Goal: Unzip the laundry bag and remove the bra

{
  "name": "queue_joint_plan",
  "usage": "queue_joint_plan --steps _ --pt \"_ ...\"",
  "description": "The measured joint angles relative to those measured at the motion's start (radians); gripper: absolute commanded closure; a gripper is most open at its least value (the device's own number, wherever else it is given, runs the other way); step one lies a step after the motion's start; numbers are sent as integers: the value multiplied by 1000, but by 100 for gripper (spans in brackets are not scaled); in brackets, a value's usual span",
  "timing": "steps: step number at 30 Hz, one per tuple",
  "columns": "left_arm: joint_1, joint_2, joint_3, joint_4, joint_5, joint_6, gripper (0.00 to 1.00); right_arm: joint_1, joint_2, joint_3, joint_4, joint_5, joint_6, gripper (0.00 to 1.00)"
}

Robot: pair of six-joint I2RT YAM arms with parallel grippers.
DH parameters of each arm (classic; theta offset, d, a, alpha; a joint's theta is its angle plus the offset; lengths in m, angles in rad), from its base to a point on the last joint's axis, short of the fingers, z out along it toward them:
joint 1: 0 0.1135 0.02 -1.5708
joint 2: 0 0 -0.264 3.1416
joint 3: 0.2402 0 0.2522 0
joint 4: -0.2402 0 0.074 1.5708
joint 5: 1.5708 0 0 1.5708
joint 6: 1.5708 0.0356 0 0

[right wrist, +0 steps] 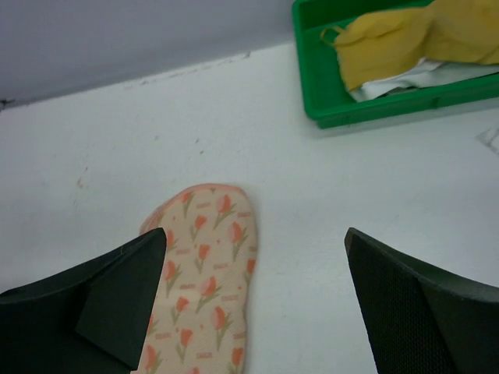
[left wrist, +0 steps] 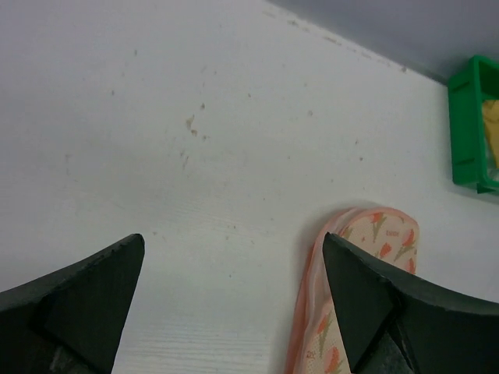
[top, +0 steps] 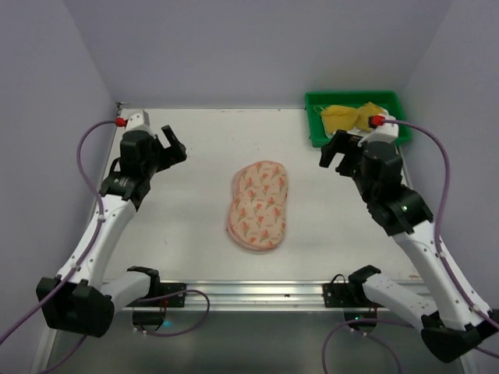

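Note:
The laundry bag [top: 260, 204], cream-pink with an orange-red print and a pink rim, lies closed and flat on the white table in the middle. It also shows in the left wrist view [left wrist: 366, 273] and the right wrist view [right wrist: 207, 280]. The bra is hidden. My left gripper [top: 173, 143] is open and empty, raised at the far left, well apart from the bag. My right gripper [top: 335, 152] is open and empty, raised to the right of the bag. The jaws of each stand wide apart.
A green plastic tray [top: 316, 125] stands at the back right corner with yellow and white cloth [top: 347, 115] in it; it also shows in the right wrist view [right wrist: 312, 86]. Grey walls close in the table on three sides. A metal rail [top: 249, 292] runs along the near edge.

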Motion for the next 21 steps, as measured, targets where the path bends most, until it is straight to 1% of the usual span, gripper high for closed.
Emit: queue_joint_plan --steps 6,10,16,21 --pt "3 -203 83 -93 -130 98 0 0 -289 -26 -13 200 -73 1" --pt "4 -326 148 -143 -190 148 0 0 -418 -40 18 257 -154 1" --pt "5 -473 225 -158 -307 206 0 0 -490 -59 38 292 -235 1" --pt "5 -500 236 -163 -369 222 0 0 -548 -75 74 305 -276 1"
